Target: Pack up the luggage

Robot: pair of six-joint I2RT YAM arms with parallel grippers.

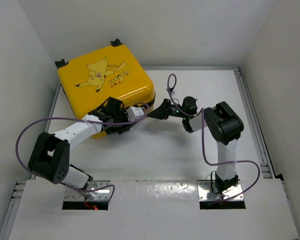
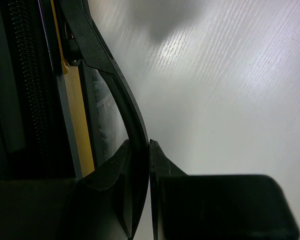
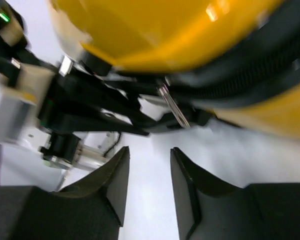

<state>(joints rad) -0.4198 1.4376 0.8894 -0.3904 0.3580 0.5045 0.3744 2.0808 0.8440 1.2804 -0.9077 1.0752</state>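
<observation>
**LUGGAGE CLOSED AT FAR LEFT; HANDLE GRIPPED, SECOND END EFFECTOR OPEN**

Both arm bases are seen bolted at the near edge of the counter (image 1: 190,155). A broad bare stretch of counter is noted between and ahead of them, reaching to the right rail (image 1: 252,120). A purple cable (image 1: 204,142) loops out beside the right arm.

The left end effector (image 2: 140,144) is found closed on the black handle (image 2: 117,85) of the luggage (image 1: 107,75), with the curved strap pinched between both fingertips. Bare counter is seen directly outside that handle.

The right end effector (image 3: 149,152) is found open, with nothing between its fingers; only counter is seen through the gap. A metal zipper pull (image 3: 172,106) hangs just beyond the fingertips, apart from them, off the black zipper band (image 3: 230,82). The view is blurred there, so whether the zip is fully run cannot be told.

Further out, the luggage is recorded lying flat on the far-left part of the counter. It lies printed side up, turned at an angle to the counter's edges, with its two yellow halves together. Both end effectors are found at its near right edge. Its left corner lies close to the left wall (image 1: 20,60), and its wheels (image 1: 115,43) stand near the back wall (image 1: 190,30). To its right, the far counter is open up to the right wall (image 1: 285,75).
</observation>
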